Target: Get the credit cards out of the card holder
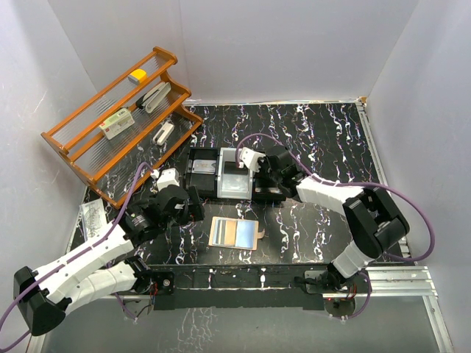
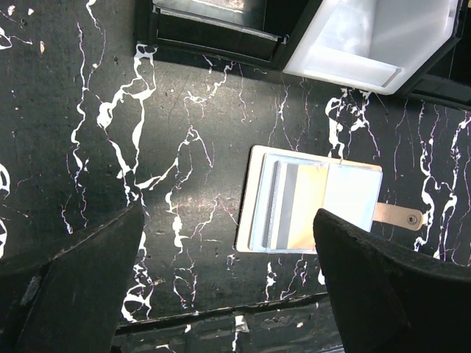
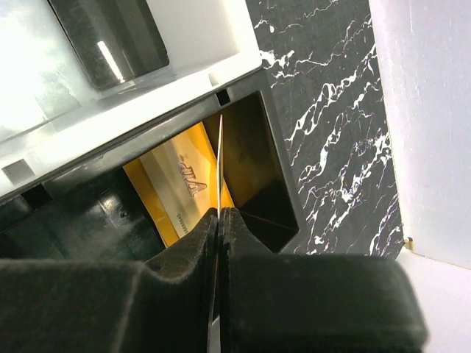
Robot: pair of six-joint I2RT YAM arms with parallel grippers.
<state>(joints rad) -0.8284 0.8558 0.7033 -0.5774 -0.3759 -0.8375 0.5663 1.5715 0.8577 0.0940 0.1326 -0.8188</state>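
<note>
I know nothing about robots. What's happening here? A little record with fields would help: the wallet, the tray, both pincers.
Wallet: beige leather bifold wallet, lying open on the black marbled table, cards in its slots
Tray: black-and-grey three-compartment tray; an orange card lies in its black end compartment
Left pincer: open, empty, above the table by the wallet's edge
Right pincer: shut on a thin plastic card seen edge-on, over that compartment

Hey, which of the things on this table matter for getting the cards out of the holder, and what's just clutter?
Job: card holder; cards in its slots; thin card pinched in the right end effector; orange card lying in the tray.
Lying about: wooden rack and the small items on it.
</note>
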